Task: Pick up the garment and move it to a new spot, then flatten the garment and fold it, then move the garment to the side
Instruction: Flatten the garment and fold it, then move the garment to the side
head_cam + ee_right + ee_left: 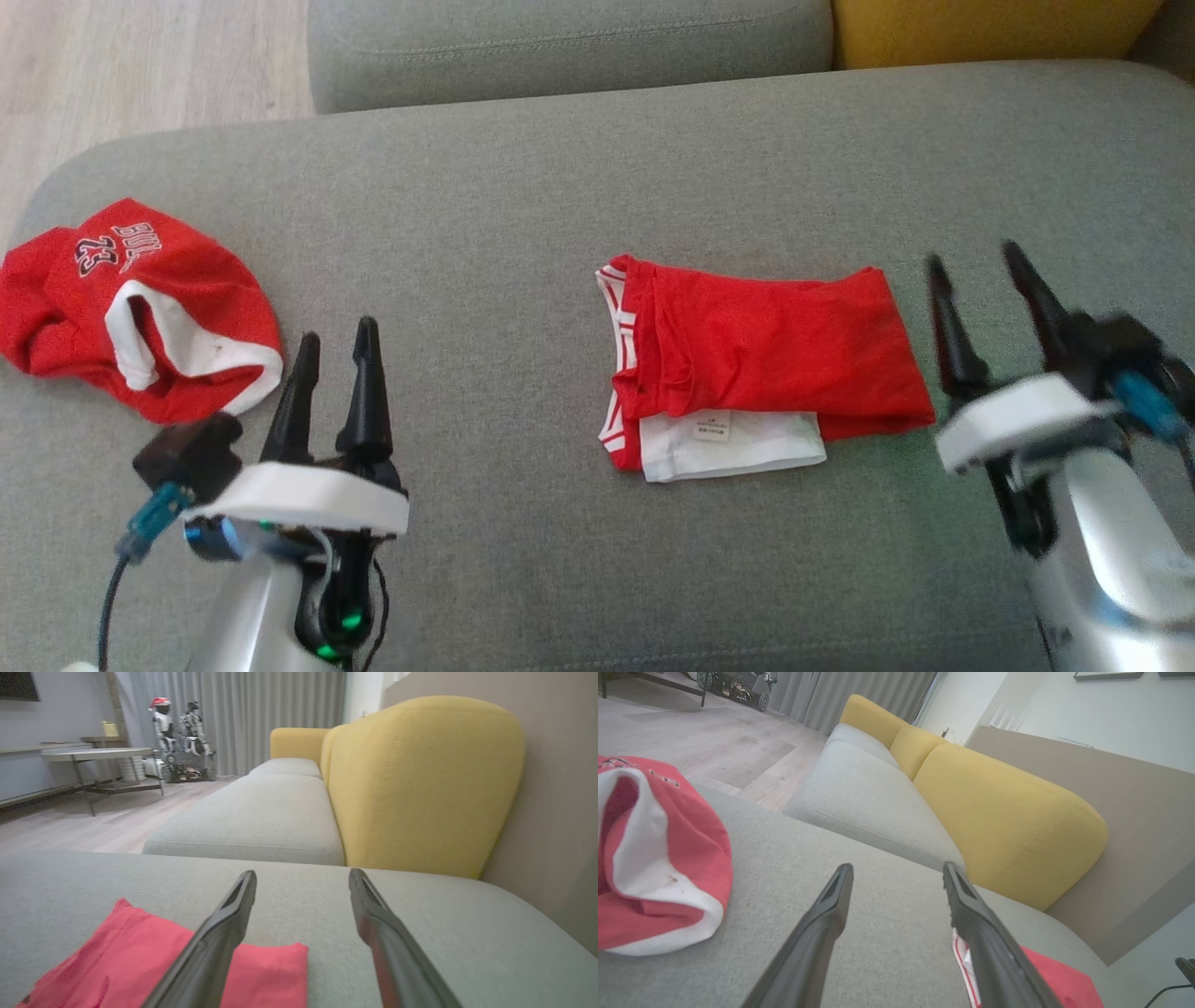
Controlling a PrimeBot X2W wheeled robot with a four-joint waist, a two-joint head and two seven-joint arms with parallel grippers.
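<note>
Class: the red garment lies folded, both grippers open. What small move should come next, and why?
Likely lower the right gripper to the right edge of the folded garment and close on it. It lies folded and unheld, that gripper open just beside it; moving it aside remains.

Folded red fabric garment [784,345]: plain red on top; red-and-white striped edging along its left side; a white layer underneath with a small white tag printed in dark text.
Crumpled red jersey [56,308]: red, with white lettering and a black 23 outlined white; white lining marked by a small dark speck.
Grey woven sofa seat [523,187]: even mid grey, fine weave.
Yellow padded back cushions [1008,816]: plain mustard yellow.
Pale wood-plank floor [140,56]: light beige-grey grain.
Pleated grey curtains [280,714]: grey, vertical folds.
Left gripper [338,331]: black fingers, white collar, teal plug, green lights.
Right gripper [973,255]: black fingers, white collar, blue-teal plug, silver forearm.
</note>
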